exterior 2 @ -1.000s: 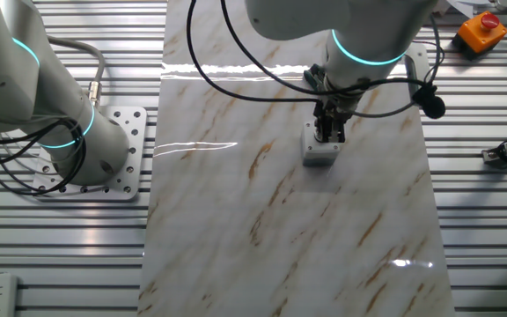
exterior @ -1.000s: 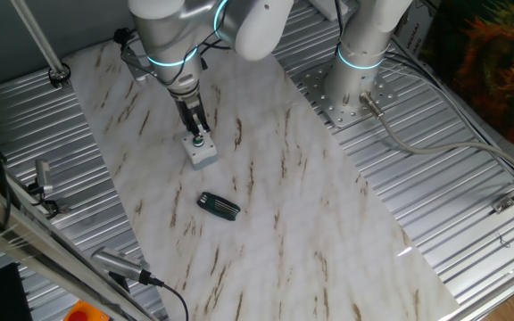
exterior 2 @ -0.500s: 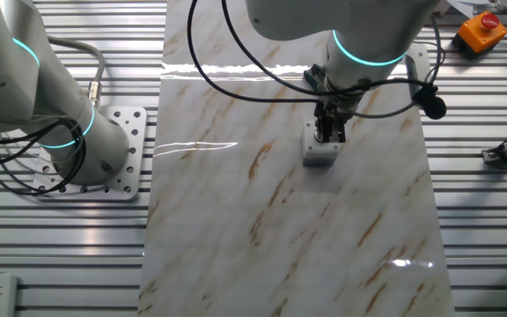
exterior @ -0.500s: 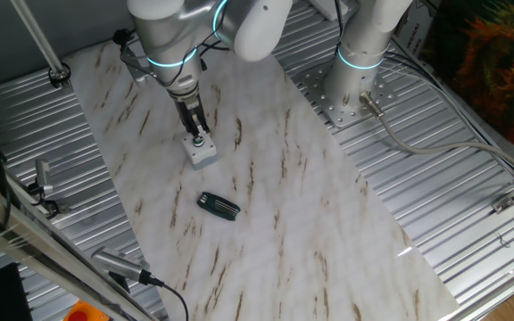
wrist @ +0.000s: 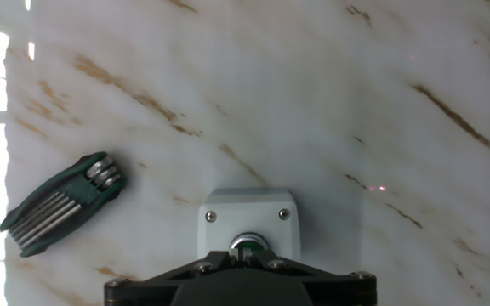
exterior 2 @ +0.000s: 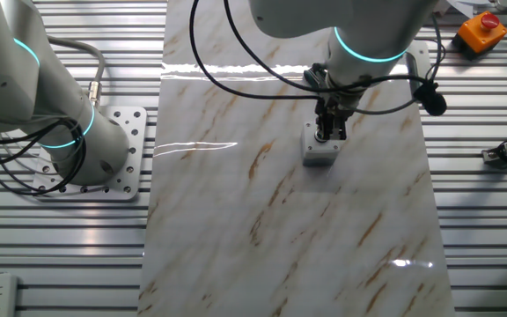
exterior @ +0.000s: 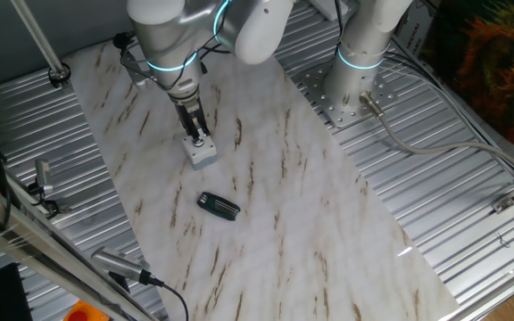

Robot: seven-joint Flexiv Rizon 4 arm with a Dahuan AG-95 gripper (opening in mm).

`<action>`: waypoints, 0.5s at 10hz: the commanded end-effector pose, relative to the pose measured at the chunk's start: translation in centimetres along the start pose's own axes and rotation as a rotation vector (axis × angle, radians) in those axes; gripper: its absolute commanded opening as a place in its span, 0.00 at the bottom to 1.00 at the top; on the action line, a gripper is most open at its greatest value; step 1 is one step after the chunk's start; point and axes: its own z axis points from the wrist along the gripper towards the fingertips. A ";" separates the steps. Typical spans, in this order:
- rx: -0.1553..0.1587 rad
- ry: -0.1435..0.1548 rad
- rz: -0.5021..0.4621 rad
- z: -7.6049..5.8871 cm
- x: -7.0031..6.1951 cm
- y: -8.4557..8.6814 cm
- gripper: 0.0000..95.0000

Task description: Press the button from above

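The light grey box (exterior: 204, 155) stands on the marble sheet, also in the other fixed view (exterior 2: 319, 155). In the hand view the box (wrist: 247, 218) is at the bottom centre, with the green button (wrist: 247, 243) partly showing at its top. My gripper (exterior: 200, 139) points straight down over the box, with its tips on or just above the button. It also shows in the other fixed view (exterior 2: 328, 136). In the hand view my gripper (wrist: 247, 252) has its fingertips touching each other and holds nothing.
A flat dark green-black folding tool (exterior: 219, 206) lies on the marble in front of the box, left of it in the hand view (wrist: 58, 204). A second arm's base (exterior: 355, 80) stands on the ribbed metal table. An orange stop button (exterior 2: 481, 30) sits at one corner.
My gripper has moved a little sideways over the box. The green button showed beside the fingertips before, and the fingers now cover it in the fixed view.
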 end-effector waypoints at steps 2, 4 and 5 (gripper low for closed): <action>0.003 -0.004 0.008 0.0 0.0 0.0 0.00; 0.004 -0.007 0.016 0.0 0.0 0.0 0.00; 0.004 -0.008 0.020 0.0 0.0 0.0 0.00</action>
